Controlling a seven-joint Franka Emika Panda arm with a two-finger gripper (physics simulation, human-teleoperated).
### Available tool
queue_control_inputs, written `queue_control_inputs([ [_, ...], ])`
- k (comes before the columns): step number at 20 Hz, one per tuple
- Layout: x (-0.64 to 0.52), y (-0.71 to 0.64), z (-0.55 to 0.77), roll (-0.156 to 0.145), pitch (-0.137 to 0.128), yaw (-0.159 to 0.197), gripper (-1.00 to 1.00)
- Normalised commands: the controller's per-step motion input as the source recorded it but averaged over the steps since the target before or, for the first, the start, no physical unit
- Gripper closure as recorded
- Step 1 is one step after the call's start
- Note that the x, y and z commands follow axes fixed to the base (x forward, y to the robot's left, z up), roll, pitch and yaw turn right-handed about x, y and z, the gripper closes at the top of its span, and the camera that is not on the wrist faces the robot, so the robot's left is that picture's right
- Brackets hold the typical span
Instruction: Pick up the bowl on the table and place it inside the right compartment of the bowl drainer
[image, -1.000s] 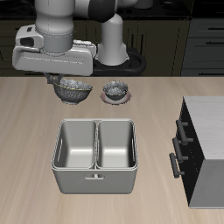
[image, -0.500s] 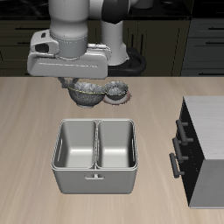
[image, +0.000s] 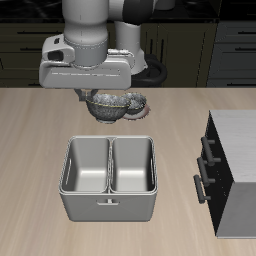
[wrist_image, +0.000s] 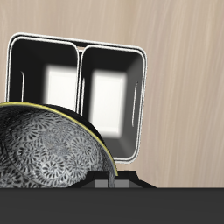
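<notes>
The bowl (image: 108, 103), speckled silver-grey with a light rim, hangs above the table behind the bowl drainer (image: 108, 205). My gripper (image: 99, 96) is shut on its rim, mostly hidden under the wide hand. In the wrist view the bowl (wrist_image: 44, 157) fills the near field with a fingertip (wrist_image: 105, 182) at its rim, and the bowl drainer (wrist_image: 140, 52) lies beyond with both wells showing. The right compartment (image: 132, 166) holds nothing, and so does the well beside it.
A smaller, darker speckled bowl (image: 139, 103) on a pale disc stands on the table just behind the held bowl, partly covered by it. A dark cabinet (image: 232, 170) with bar handles stands beside the drainer near the table's edge.
The arm has carried the bowl sideways along the back of the table, from beyond the drainer's outer corner to in front of the darker bowl. The grip is unchanged.
</notes>
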Motion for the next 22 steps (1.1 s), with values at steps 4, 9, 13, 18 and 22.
queue_control_inputs([
  [4, 0.07, -0.01, -0.07, -0.019, 0.006, -0.001, 1.0],
  [9, 0.05, -0.03, -0.12, -0.013, 0.016, 0.0, 1.0],
  [13, 0.04, -0.05, -0.1, -0.003, 0.015, -0.007, 1.0],
  [18, 0.04, -0.09, -0.17, -0.015, 0.026, 0.007, 1.0],
  [22, 0.01, -0.06, -0.19, -0.003, 0.033, -0.001, 1.0],
])
